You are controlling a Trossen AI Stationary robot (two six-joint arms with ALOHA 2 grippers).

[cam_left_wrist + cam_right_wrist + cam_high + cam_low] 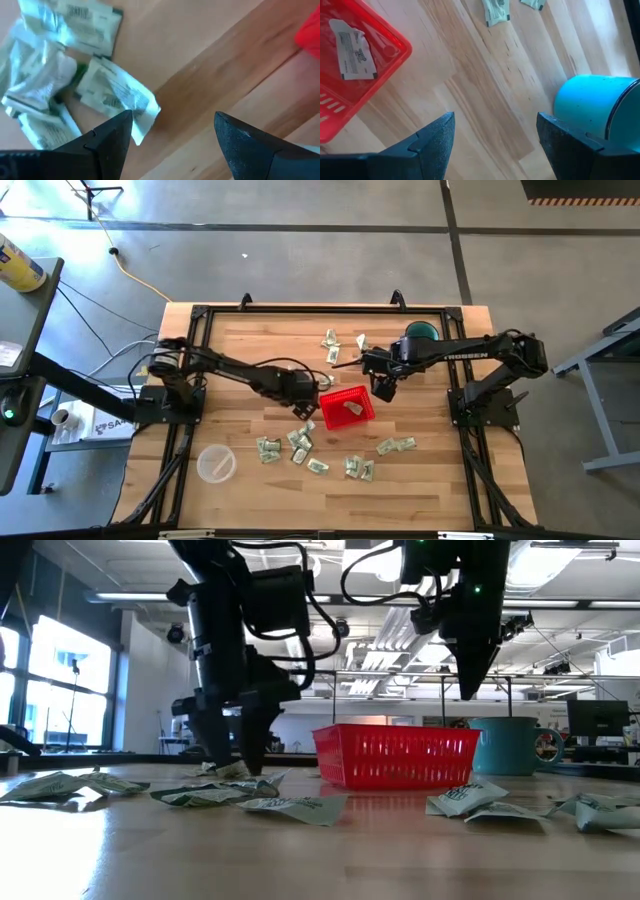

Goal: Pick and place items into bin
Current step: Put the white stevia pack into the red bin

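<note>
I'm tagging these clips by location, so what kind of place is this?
Probably a robotics lab or workshop in an open industrial space. The low view shows exposed ceiling ducts and strip lights. The high view shows a concrete floor around the wooden table, with cables trailing across it.

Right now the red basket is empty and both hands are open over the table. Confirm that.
Not quite: the red basket is not empty. The right wrist view shows one packet lying inside it, and the high view shows it too. The rest stands: the left hand and the right hand are both open over the table.
</note>
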